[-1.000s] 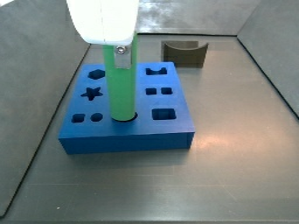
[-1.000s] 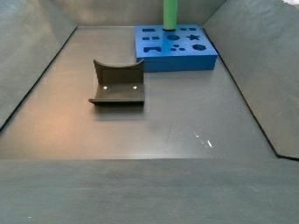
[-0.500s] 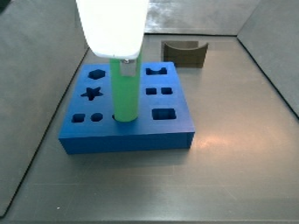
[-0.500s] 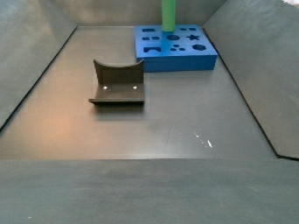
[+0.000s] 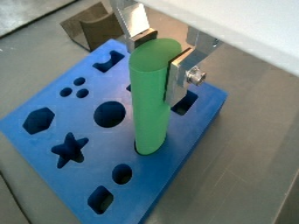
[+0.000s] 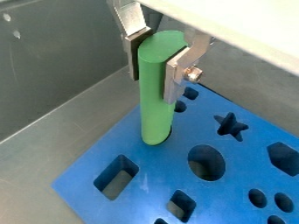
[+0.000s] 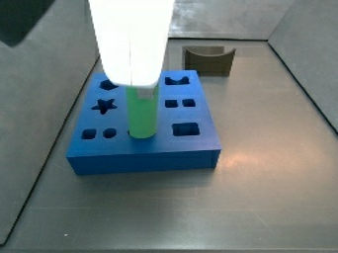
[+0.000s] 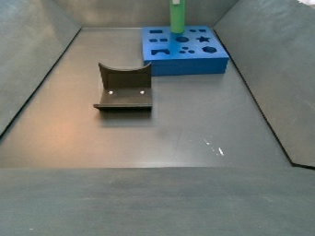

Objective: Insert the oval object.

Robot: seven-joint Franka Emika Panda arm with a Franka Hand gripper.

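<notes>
The oval object, a bright green rod (image 5: 152, 96), stands upright with its lower end in a hole of the blue block (image 5: 163, 166). It shows in both wrist views (image 6: 158, 87) and both side views (image 7: 142, 117) (image 8: 178, 17). My gripper (image 5: 160, 61) is shut on the rod's upper end, one silver finger (image 6: 176, 80) on each side, pads against it. In a side view the gripper (image 7: 132, 40) is a bright white blur above the block (image 7: 145, 158). The block's other shaped holes are empty.
A dark brown curved piece (image 8: 123, 88) sits on the grey floor apart from the blue block (image 8: 197, 63), and it shows behind the block in a side view (image 7: 209, 59). Sloping metal walls (image 8: 37, 74) enclose the floor.
My gripper has come down with the green rod. Less of the rod shows above the block than before.
</notes>
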